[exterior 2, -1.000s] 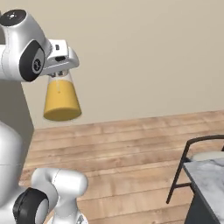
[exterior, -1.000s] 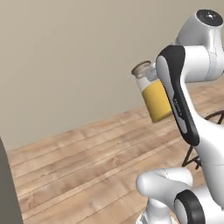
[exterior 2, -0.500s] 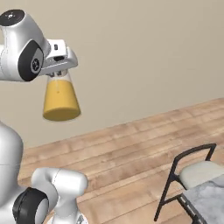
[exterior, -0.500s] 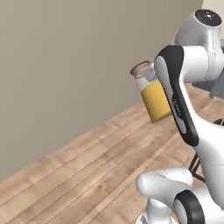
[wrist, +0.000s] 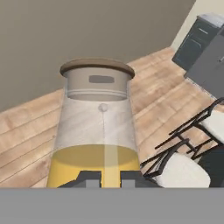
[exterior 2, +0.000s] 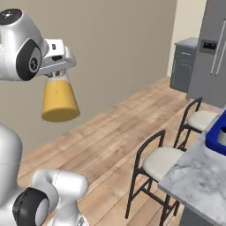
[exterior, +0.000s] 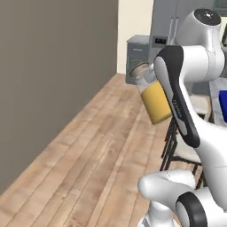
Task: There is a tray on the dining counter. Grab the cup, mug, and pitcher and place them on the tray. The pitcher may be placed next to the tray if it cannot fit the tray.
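Note:
My gripper [exterior 2: 58,74] is shut on the handle of the pitcher [exterior 2: 59,99], a squat vessel with yellow-orange liquid below a clear upper part, and holds it high above the wooden floor. In the left base view the pitcher [exterior: 153,99] hangs tilted beside my forearm. The hand view looks along the gripper [wrist: 110,176] down the pitcher [wrist: 98,127] to its brown lid. A corner of the blue tray [exterior 2: 219,135] lies on the marble dining counter [exterior 2: 199,175] at the right, and the tray [exterior: 223,103] also shows at the right edge. The cup and the mug are out of view.
Two dark-framed chairs with pale seats [exterior 2: 160,162] [exterior 2: 199,119] stand along the counter's near side. A grey fridge [exterior 2: 212,48] and a dark cabinet [exterior 2: 182,64] stand at the far end. A plain wall [exterior: 48,80] runs along the left, with open floor [exterior: 97,164] between.
The whole picture has swung, so the base has turned: the wall has slid left, and the chairs, counter, tray and fridge have come into view. The pitcher stays gripped.

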{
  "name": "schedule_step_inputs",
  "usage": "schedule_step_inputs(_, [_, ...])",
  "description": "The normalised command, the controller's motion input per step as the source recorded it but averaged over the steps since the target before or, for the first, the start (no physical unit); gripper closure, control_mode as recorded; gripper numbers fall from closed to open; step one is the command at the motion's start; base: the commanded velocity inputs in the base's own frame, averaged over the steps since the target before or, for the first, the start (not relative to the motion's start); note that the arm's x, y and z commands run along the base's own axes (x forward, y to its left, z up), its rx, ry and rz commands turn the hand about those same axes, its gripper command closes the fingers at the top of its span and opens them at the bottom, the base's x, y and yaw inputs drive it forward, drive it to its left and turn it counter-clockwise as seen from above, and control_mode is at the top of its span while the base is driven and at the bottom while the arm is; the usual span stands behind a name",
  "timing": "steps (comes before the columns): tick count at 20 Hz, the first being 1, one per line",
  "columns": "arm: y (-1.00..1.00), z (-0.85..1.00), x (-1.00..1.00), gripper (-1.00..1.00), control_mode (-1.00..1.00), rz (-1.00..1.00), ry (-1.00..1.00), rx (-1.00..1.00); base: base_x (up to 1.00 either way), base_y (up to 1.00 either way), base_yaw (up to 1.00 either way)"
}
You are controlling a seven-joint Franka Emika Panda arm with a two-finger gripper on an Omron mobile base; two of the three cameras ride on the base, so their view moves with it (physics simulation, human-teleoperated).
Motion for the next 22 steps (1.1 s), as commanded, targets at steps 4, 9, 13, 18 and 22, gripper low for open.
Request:
schedule_step_inputs(4, [0.00,0.00,0.00,1.00,1.00,0.00,0.00,0.00,0.40,0.00,-0.76])
schedule_step_inputs(9, [0.00,0.00,0.00,1.00,1.00,0.00,0.00,0.00,0.34,0.18,-0.73])
schedule_step_inputs(13, [0.00,0.00,0.00,1.00,1.00,0.00,0.00,0.00,0.24,0.55,-0.63])
schedule_step_inputs(18, [0.00,0.00,0.00,1.00,1.00,0.00,0.00,0.00,0.06,0.90,-0.52])
schedule_step_inputs(22, [0.00,0.00,0.00,1.00,1.00,0.00,0.00,0.00,0.00,1.00,-0.45])
